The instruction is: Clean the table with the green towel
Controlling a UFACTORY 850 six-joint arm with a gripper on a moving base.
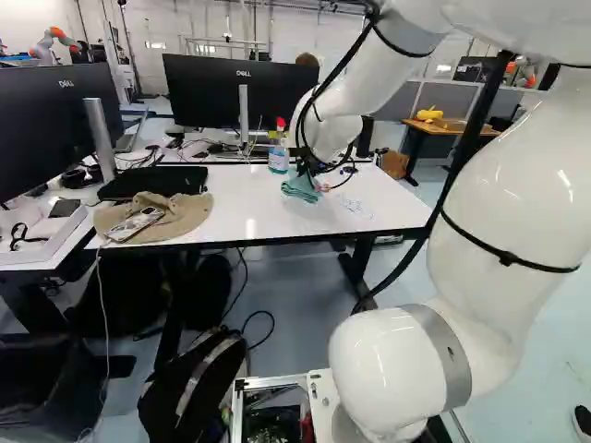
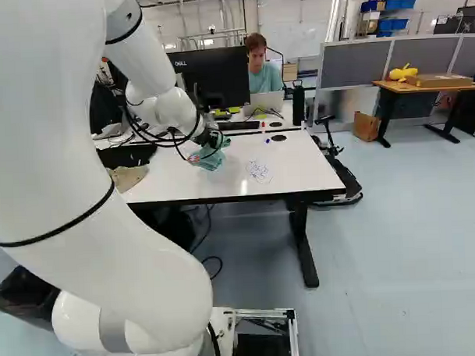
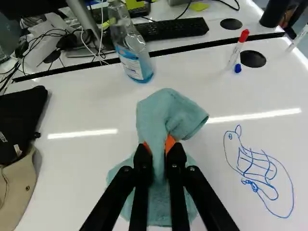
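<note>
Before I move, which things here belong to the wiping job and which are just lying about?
Job:
- green towel, held in the pincer
- white table
- blue drawing on it, likely the mark to wipe

Lying about:
- hat, phone on top
- black bag
- red-capped marker
- bottle of blue liquid; perhaps cleaner, but the task names only the towel

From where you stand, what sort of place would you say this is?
Probably a shared robotics lab or office: monitors on the desks, grey partition panels behind, and another robot arm in the far corner.

One towel [image 3: 166, 113], one blue drawing [image 3: 257, 168] – one clear bottle [image 3: 135, 60], one hat [image 1: 187, 212]
</note>
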